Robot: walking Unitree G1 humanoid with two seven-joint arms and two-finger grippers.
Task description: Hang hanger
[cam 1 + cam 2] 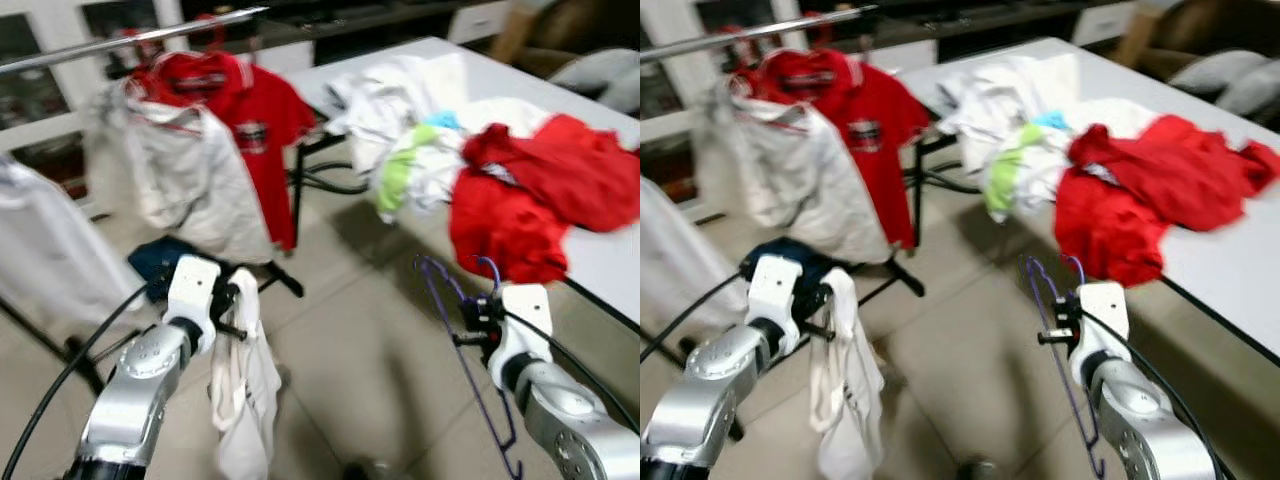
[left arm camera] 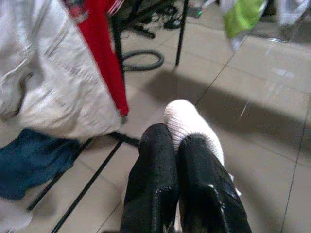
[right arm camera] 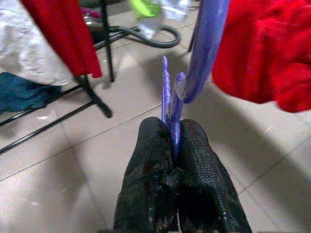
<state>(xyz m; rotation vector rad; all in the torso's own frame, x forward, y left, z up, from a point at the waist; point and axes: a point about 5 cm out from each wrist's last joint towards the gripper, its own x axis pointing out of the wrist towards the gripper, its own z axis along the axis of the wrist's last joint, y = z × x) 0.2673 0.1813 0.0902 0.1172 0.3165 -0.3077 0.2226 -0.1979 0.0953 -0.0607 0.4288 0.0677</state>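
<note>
Near the right side of the scene, the purple hanger (image 1: 470, 350) is hanging from the right gripper (image 1: 480, 318), with its hook rising just above the fingers and its frame running down beside the silver arm over the tiled floor (image 1: 370, 360). In the right wrist view the two black fingers (image 3: 153, 160) are pressing together on the thin purple plastic, so the gripper is closed tight around the hanger.

On the near left, the left gripper (image 1: 228, 300) is pinching a white garment (image 1: 243, 395), which is drooping down from it toward the floor. In the left wrist view its fingers (image 2: 155, 160) are closed with the white cloth coming out between the tips.

Farther to the left, a metal rail (image 1: 130, 40) is crossing the top of the scene, and a red polo shirt (image 1: 255, 120) and a light grey jacket (image 1: 190, 170) are hanging on it. A blue cloth (image 1: 160, 258) is lying low under them by the rack's black legs. On the far right, a white table (image 1: 610, 265) is carrying a pile of red clothes (image 1: 545, 190) and white and green clothes (image 1: 405, 130).
</note>
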